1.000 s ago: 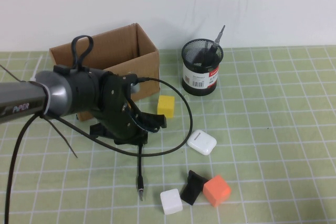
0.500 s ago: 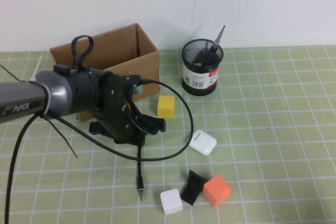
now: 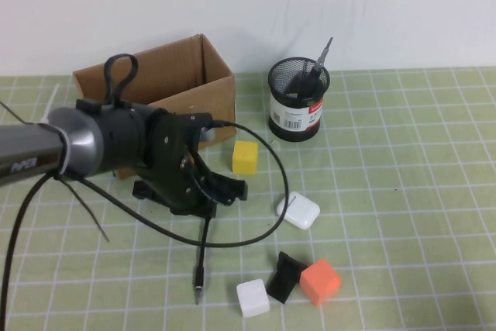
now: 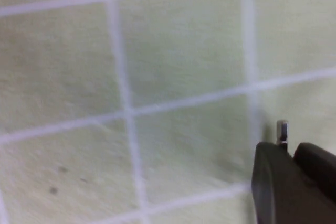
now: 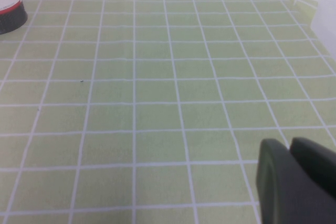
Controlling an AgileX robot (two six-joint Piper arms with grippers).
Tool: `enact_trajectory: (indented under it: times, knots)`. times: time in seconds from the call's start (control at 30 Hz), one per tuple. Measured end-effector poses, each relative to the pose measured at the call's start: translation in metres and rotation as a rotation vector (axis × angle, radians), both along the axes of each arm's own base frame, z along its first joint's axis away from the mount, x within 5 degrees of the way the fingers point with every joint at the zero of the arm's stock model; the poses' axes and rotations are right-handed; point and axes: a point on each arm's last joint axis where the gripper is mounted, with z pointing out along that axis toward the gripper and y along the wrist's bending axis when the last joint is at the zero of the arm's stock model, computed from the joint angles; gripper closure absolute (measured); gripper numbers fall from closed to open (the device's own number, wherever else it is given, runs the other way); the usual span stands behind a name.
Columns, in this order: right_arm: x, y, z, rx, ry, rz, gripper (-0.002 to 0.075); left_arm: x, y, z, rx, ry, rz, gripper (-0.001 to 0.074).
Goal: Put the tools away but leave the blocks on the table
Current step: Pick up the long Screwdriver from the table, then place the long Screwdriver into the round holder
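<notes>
My left gripper (image 3: pixel 208 205) hangs low over the table (image 3: pixel 403 191), left of centre, shut on the upper end of the thin black pen-like rod (image 3: pixel 202 257). The rod slants down to its metal tip near the front edge. In the left wrist view the fingers (image 4: pixel 273 182) stand together with a small metal end (image 4: pixel 282 129) poking out between them. The yellow block (image 3: pixel 245 156) lies just right of the gripper. The white block (image 3: pixel 253 298) and the orange block (image 3: pixel 320 281) sit at the front. A black-handled screwdriver (image 3: pixel 320 58) stands in the mesh cup (image 3: pixel 299 102). My right gripper (image 5: pixel 291 161) shows only in its wrist view, shut over bare table.
An open cardboard box (image 3: pixel 167 75) stands behind the left arm. A white rounded case (image 3: pixel 297 210) lies right of the gripper. A small black wedge (image 3: pixel 284 277) sits between the white and orange blocks. The arm's black cable (image 3: pixel 285 184) loops out over the table.
The left gripper's fingers have closed on the rod. The rod's metal tip has swung slightly left and toward the front edge. The arm sits at about the same height.
</notes>
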Motion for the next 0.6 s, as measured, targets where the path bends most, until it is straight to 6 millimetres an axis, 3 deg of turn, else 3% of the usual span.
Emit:
enact_trajectory:
  times: [0.17,0.4,0.6]
  knots:
    - [0.000,0.000,0.000,0.000,0.000,0.000,0.0733,-0.009,-0.013,0.041,-0.082,-0.158,-0.045,0.0713]
    - [0.000,0.000,0.000,0.000,0.000,0.000,0.0733,-0.018,-0.032,0.109,-0.221,-0.578,-0.183,0.0713]
    - [0.000,0.000,0.000,-0.002,0.000,0.000,0.0733,-0.010,-0.044,0.138,-0.350,-0.933,-0.213,0.0713]
